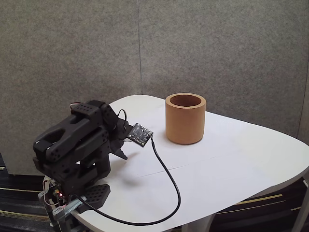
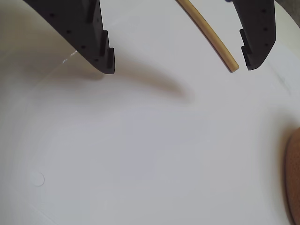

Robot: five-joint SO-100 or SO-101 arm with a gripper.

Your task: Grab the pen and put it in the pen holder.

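Pen (image 2: 212, 38) (thin, stiff, surely light) lies on the white table (image 2: 140, 150) between the spread, empty fingers (image 2: 101, 49), best pinched mid-shaft so it won't roll.

Fixed view: the camera stands off the table's near corner, raised somewhat above the tabletop, and looks obliquely down and across the white table (image 1: 231, 159) toward a grey partition wall (image 1: 145, 48). It is far enough back to take in the folded arm (image 1: 77, 145) at lower left and the pen holder (image 1: 185, 118) near centre.

Wrist view: the camera rides on the arm and looks steeply down at the table surface (image 2: 140, 154) from close range, the gripper (image 2: 178, 65) entering from the top edge with its two fingers apart.

Shared region: the white tabletop and the pen holder, whose rim (image 2: 294, 178) appears at the wrist view's lower right edge.
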